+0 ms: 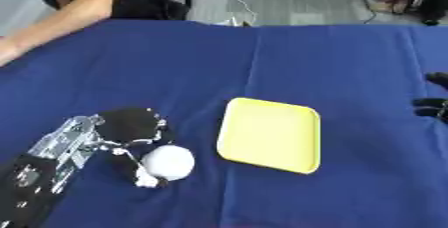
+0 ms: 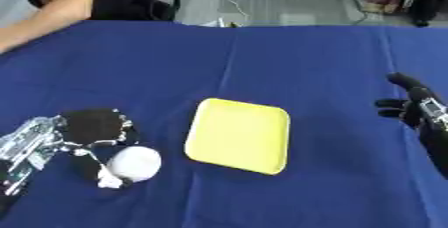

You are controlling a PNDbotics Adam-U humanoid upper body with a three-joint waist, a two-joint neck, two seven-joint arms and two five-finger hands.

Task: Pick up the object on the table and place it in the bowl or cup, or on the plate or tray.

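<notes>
L hand point(image 1: 131, 132) curled on white object point(image 1: 170, 162), yellow tray point(image 1: 269, 134) beside

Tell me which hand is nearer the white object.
Left. The left hand has its fingers curled at the edge of the white object; the right hand hangs far across the table, beyond the yellow plate.

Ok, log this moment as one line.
left hand: curled at edge of white object | yellow plate: bare | right hand: idle, open, at right edge
</notes>
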